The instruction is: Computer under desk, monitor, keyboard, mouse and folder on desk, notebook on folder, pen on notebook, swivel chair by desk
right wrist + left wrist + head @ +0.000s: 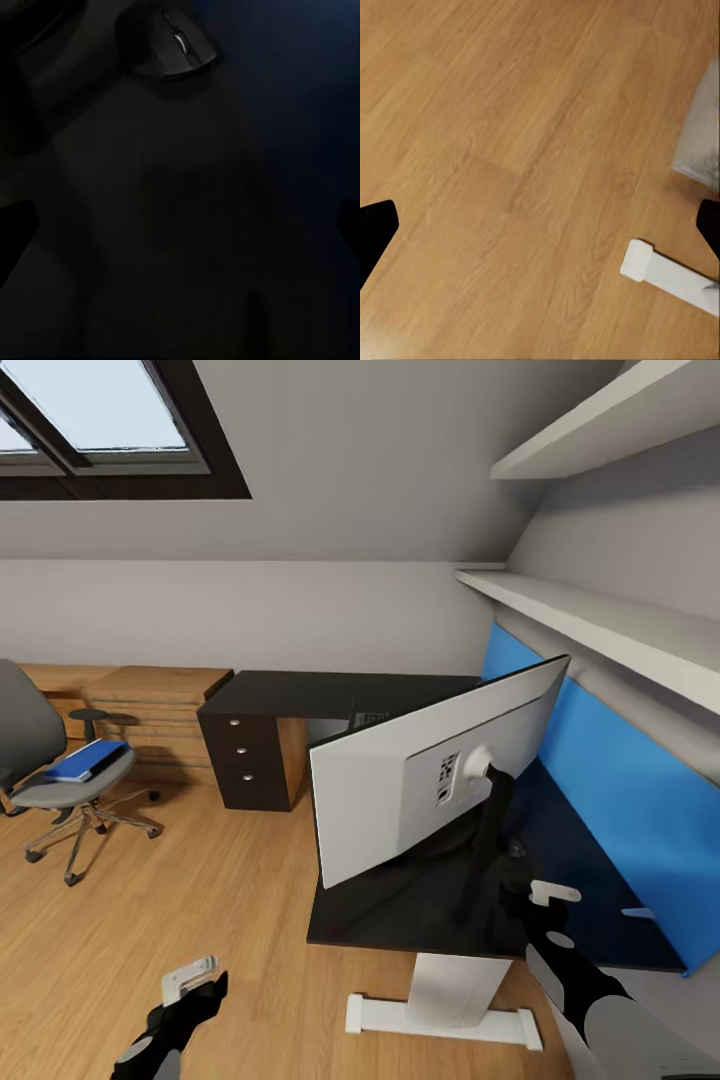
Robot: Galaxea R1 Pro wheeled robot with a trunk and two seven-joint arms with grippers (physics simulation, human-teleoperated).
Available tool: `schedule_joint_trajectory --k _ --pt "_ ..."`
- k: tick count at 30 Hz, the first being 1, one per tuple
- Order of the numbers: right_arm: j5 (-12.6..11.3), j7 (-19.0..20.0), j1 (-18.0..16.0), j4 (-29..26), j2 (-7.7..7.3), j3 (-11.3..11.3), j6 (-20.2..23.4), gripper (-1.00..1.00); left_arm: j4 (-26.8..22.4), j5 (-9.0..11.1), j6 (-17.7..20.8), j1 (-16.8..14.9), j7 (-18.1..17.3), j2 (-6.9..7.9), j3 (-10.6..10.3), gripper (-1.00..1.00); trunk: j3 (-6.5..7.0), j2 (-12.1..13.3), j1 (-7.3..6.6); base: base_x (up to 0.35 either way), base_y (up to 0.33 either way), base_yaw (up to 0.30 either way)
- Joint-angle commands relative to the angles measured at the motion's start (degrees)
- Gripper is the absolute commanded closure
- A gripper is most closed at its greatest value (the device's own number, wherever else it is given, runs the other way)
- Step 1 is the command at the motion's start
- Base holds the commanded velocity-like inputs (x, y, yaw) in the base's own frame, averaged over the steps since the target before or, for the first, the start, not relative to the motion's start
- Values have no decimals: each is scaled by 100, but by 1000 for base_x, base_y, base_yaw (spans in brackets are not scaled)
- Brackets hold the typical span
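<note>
The monitor (400,800) stands on the near end of the black desk (300,695), its pale back toward me. My right gripper (548,895) hangs open over the desk top to the monitor's right. In the right wrist view the black mouse (169,45) lies on the dark desk (150,225), ahead of the open gripper (180,225) and apart from it. The blue folder (85,760) rests on the seat of the swivel chair (30,735) at far left, away from the desk. My left gripper (190,980) is open and empty, low over the floor (510,150). The keyboard, notebook, pen and computer are out of view.
The desk's black drawer unit (245,760) stands beside a light wooden shelf unit (150,700). Below the monitor is the white T-foot leg (440,1015), also seen as a white foot (667,274). A blue wall panel (620,810) and shelves (600,620) close off the right.
</note>
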Motion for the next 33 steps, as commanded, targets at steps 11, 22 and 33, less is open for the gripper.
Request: schedule_joint_trajectory --k 11,22,33 --pt "-55 -37 -4 -30 -12 31 432 -100 -2584 490 1764 -1 50 130 73 -100 -205 -447 243 0 0 0" --pt "-55 -35 -4 -48 -20 25 726 -100 -2748 516 1898 -1 42 122 322 -100 -223 -487 265 0 0 0" --pt "-41 -37 -9 -49 -56 22 762 -100 -2357 478 1891 -1 33 149 461 -100 -223 -487 265 42 0 0"
